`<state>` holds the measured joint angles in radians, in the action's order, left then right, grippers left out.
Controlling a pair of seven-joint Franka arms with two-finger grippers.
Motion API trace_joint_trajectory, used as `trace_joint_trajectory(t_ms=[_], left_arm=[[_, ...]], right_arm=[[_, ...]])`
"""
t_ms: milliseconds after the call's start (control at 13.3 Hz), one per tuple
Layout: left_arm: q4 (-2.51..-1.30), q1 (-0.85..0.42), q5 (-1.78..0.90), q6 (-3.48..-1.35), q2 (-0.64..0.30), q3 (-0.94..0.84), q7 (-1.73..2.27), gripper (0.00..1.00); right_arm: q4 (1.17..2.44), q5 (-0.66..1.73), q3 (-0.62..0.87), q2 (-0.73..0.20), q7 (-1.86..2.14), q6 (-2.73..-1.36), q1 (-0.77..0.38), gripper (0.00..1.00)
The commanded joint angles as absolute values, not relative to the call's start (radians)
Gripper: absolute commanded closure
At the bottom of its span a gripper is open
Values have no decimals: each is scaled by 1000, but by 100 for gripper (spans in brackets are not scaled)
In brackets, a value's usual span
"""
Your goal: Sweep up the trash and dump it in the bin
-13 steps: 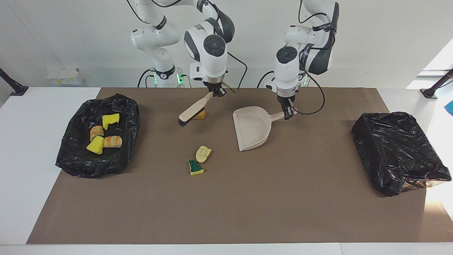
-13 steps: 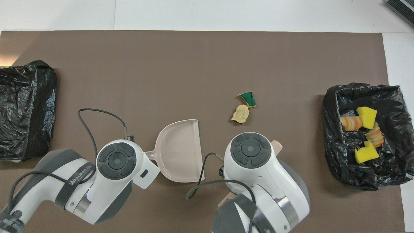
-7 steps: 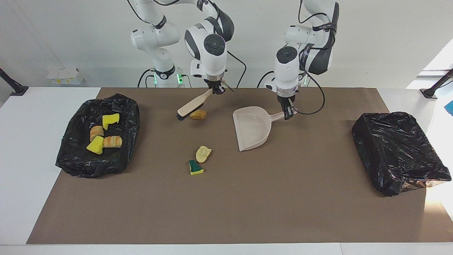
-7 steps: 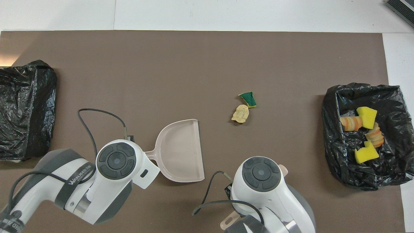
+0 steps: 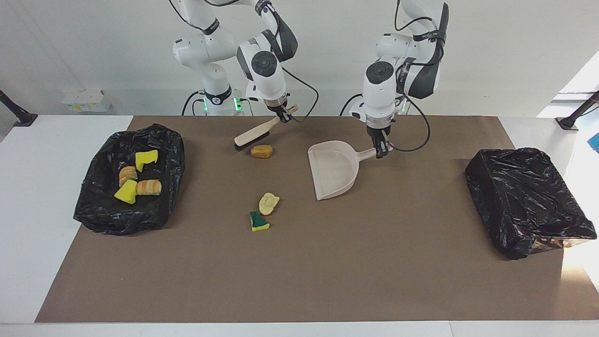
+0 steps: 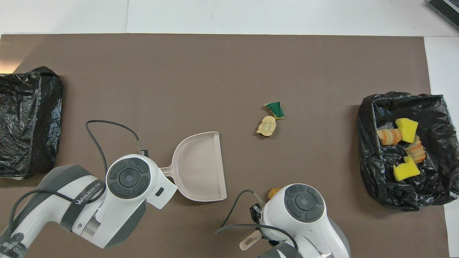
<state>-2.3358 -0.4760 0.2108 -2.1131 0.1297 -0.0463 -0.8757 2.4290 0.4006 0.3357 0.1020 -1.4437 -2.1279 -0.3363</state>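
My right gripper [image 5: 284, 117] is shut on the handle of the beige hand brush [image 5: 252, 134], which slants down with its black bristles close beside a golden-brown chunk [image 5: 261, 151], toward the robots. In the overhead view that chunk [image 6: 274, 193] peeks out by the right wrist. My left gripper [image 5: 381, 150] is shut on the handle of the beige dustpan [image 5: 333, 169], which lies flat and empty on the mat. A tan chunk [image 5: 269, 203] and a green-topped sponge [image 5: 259, 221] lie together farther from the robots. The black-lined bin [image 5: 93, 220] at the right arm's end holds yellow sponge pieces [image 5: 146, 158] and bread-like rolls [image 5: 149, 187].
A second black-bagged bin [image 5: 529, 201] stands at the left arm's end of the table, also in the overhead view [image 6: 28, 122]. A brown mat [image 5: 327, 281] covers the table.
My right gripper has drawn the brush back toward the robots and lowered it, uncovering the golden-brown chunk. The left arm, dustpan and other trash have not moved.
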Motion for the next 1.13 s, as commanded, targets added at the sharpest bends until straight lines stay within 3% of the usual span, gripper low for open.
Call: trace_joint_trajectory(t_ms=[0, 452, 678, 1054], left_arm=[[-2364, -450, 195, -2170, 141, -48, -879, 100], [-2361, -426, 155, -2258, 98, -48, -887, 100], [-2358, -422, 123, -2310, 60, -48, -877, 100], [-2349, -408, 49, -2312, 48, -46, -795, 100]], right_arm=[[2390, 428, 336, 17, -1399, -2218, -334, 100], [2182, 362, 328, -135, -1255, -2261, -250, 100], [2117, 305, 328, -146, -1233, -2258, -224, 100], [1990, 285, 330, -132, -1078, -2079, -121, 100]])
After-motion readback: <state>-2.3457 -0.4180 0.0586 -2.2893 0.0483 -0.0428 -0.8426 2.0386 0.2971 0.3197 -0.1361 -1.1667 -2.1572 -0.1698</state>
